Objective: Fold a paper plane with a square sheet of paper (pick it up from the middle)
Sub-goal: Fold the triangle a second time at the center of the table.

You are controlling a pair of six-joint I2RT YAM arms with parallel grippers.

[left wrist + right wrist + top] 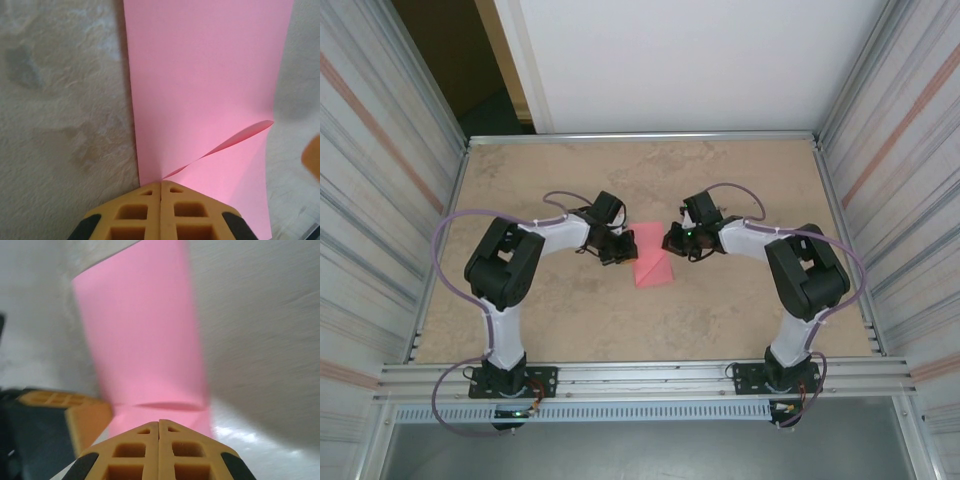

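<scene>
The square sheet of paper (653, 262) is pink, folded over and lying on the table between the two arms. In the left wrist view the paper (200, 90) has a flap lifting in a slanted line from my fingertips. My left gripper (626, 244) (161, 184) is shut, its tip at the paper's left edge. The right gripper (670, 240) (159, 422) is shut too, and its tip rests over the paper (145, 340) behind a low raised fold. I cannot tell if either tip pinches a layer. The paper plane is not formed.
The beige mottled table (740, 310) is ringed by metal frame walls (880, 200). A rail (650, 378) carrying both arm bases runs along the near edge. The left gripper's orange finger (75, 415) sits close beside the right gripper's tip.
</scene>
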